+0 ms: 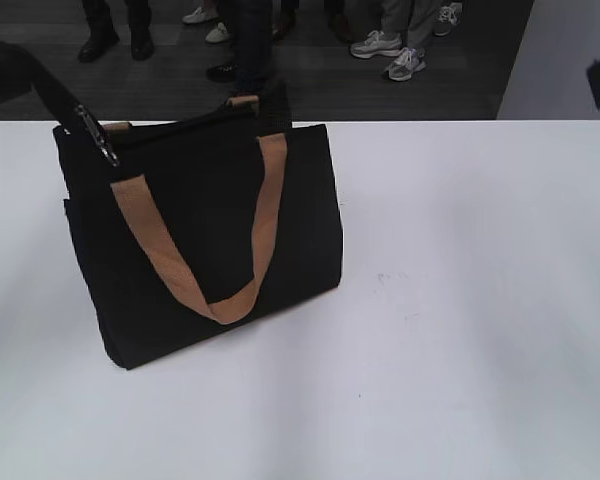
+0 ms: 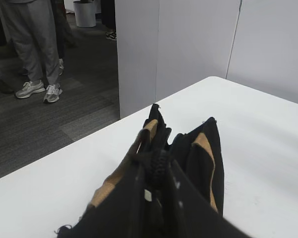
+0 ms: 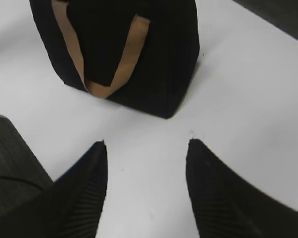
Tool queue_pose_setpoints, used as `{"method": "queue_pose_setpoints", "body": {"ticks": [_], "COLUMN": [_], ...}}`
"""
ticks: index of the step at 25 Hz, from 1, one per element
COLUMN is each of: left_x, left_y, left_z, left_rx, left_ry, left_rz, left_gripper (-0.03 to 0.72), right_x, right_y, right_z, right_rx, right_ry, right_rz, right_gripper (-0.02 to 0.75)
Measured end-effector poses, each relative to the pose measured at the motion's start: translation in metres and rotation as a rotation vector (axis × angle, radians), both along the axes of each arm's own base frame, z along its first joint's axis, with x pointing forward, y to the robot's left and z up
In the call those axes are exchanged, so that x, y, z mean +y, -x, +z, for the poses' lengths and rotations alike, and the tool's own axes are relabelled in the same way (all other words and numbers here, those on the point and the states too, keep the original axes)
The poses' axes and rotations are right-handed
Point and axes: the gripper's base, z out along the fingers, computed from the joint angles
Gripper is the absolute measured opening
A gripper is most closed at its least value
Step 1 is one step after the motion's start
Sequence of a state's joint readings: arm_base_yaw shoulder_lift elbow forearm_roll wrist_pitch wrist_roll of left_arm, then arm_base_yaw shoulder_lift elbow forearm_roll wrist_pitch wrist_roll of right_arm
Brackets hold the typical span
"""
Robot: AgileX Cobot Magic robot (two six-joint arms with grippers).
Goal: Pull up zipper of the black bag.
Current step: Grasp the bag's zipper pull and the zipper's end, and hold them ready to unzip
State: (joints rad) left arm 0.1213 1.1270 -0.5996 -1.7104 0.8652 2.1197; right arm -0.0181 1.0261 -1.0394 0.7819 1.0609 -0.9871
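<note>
In the right wrist view the right end effector fills the lower frame, its two ribbed black fingers spread apart over bare white counter with nothing between them. Beyond, at upper left, stands the black bag — matte fabric, boxy, with a tan woven handle looping down its face.

Only the left wrist view looks along the bag's top: the zipper runs down the pinched upper edge, dark and blurred; the left end effector itself is together there.

The exterior view shows the left end effector at the bag's upper left corner — and wide free counter to the right. Far off, people's shoes on grey floor.
</note>
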Motion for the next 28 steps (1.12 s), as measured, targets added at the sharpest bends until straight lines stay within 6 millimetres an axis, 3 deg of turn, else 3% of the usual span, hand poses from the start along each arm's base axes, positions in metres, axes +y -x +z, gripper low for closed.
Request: {"method": "queue_pose_setpoints", "body": {"ticks": [5,14,20,28], "left_x": [-0.001,-0.001,-0.001,-0.001], "left_y": [0.001,0.001,0.001,0.001], "left_z": [0.0,0.0,0.0,0.0], "left_rx": [0.0,0.001,0.001,0.001], "left_ry": [0.008,0.007,0.008,0.008], "left_rz": [-0.011,-0.009,-0.008,-0.008], "left_gripper": [0.049,0.036,0.036,0.036], "right_x": [0.008,0.087,0.15,0.224], "right_y": [-0.027,-0.066,-0.079,-0.075], "right_z": [0.012,0.005,-0.022,-0.072], "right_rx": [-0.049,-0.195,-0.255,-0.261], "right_ry": [0.004,0.008,0.036,0.048], "right_rz": [0.07,0.223,0.264,0.293], "right_gripper": [0.4,0.4,0.4,0.4]}}
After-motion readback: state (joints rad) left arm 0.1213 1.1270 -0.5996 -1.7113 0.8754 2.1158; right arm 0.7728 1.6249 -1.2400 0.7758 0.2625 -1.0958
